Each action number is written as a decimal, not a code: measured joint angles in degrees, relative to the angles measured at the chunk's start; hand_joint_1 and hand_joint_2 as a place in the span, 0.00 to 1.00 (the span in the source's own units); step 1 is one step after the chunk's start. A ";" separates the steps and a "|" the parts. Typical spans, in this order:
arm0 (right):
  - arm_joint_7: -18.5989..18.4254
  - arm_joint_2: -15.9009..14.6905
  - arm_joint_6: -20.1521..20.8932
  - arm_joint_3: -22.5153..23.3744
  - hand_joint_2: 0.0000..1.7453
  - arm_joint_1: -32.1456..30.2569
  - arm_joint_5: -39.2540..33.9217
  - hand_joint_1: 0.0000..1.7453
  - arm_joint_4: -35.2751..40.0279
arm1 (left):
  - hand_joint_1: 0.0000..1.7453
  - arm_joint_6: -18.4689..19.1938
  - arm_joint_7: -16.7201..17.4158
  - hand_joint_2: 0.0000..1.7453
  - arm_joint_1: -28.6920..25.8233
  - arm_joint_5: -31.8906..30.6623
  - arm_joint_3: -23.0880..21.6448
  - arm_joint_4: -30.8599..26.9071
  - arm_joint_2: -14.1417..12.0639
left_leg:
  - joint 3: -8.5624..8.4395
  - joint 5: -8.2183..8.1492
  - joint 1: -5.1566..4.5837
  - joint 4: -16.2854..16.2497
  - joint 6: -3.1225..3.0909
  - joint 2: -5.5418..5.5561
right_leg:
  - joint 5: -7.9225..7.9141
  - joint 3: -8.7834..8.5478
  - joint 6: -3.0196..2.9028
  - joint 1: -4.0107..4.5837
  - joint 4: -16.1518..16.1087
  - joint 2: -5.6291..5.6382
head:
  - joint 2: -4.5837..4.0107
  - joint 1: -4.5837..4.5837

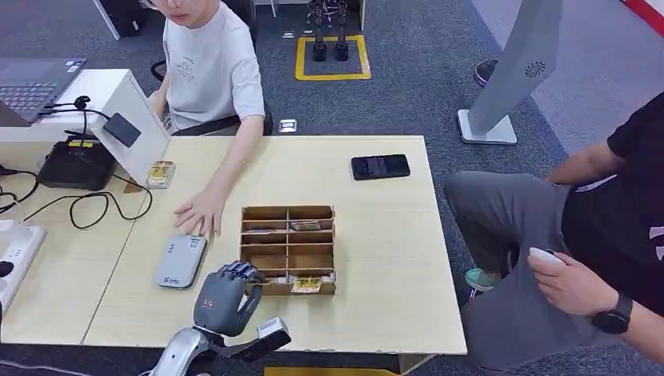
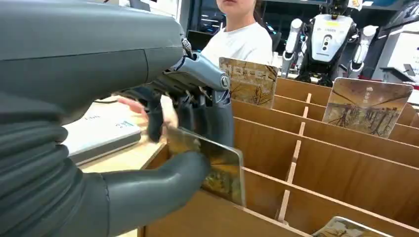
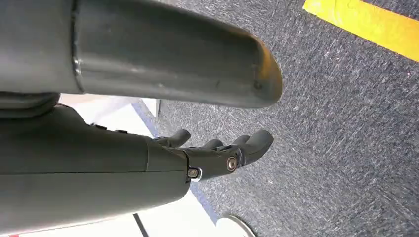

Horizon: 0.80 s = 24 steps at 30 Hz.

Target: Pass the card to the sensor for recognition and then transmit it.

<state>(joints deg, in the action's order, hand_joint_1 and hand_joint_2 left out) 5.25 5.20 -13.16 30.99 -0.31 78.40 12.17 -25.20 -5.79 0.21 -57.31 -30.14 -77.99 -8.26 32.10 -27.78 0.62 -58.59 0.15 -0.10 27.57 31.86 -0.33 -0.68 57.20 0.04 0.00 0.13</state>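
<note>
Pinching a brown-and-gold illustrated card (image 2: 217, 165) between thumb and fingers: left hand (image 1: 225, 296), at the near-left corner of the brown wooden compartment box (image 1: 288, 249), card's lower part still down in the front slot. Grey flat card sensor (image 1: 181, 261) just beside, toward the table's left edge; a person's hand (image 1: 200, 213) resting behind it. Right hand (image 3: 217, 150) hanging over carpet, fingers loosely apart, holding nothing.

Light wooden table (image 1: 376, 258) on grey carpet (image 1: 423, 70)
</note>
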 joint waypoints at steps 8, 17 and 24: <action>-0.07 0.00 0.00 0.02 0.00 0.01 0.00 0.00 0.00 | 1.00 1.05 -0.96 1.00 -0.14 1.95 0.00 0.00 0.04 | 0.00 0.00 0.00 0.00 0.00 0.00 | 0.00 0.00 0.00 0.00 0.00 0.00 | 0.00 0.00; -0.02 0.00 0.15 0.11 0.00 0.04 -0.02 0.00 0.00 | 1.00 10.04 -5.60 1.00 0.07 16.49 0.77 -3.07 -0.70 | 0.00 0.03 0.00 0.00 0.02 0.02 | 0.00 -0.01 0.00 0.01 0.00 -0.06 | 0.00 -0.02; 0.63 -0.02 0.55 0.72 0.00 0.04 0.02 0.00 0.02 | 1.00 19.04 -6.16 1.00 7.15 27.72 5.47 -14.26 -8.36 | 0.09 0.19 0.07 0.00 0.18 0.06 | -0.10 0.13 -0.14 0.12 0.12 -0.11 | 0.00 -0.02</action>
<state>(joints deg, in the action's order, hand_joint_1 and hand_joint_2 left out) 5.88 5.18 -12.61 31.72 -0.27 78.42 12.20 -6.16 -11.96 7.36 -29.59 -24.67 -92.24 -16.62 32.19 -27.58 0.70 -58.59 0.33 -0.03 27.48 32.00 -0.47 -0.56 57.32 -0.07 0.00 0.11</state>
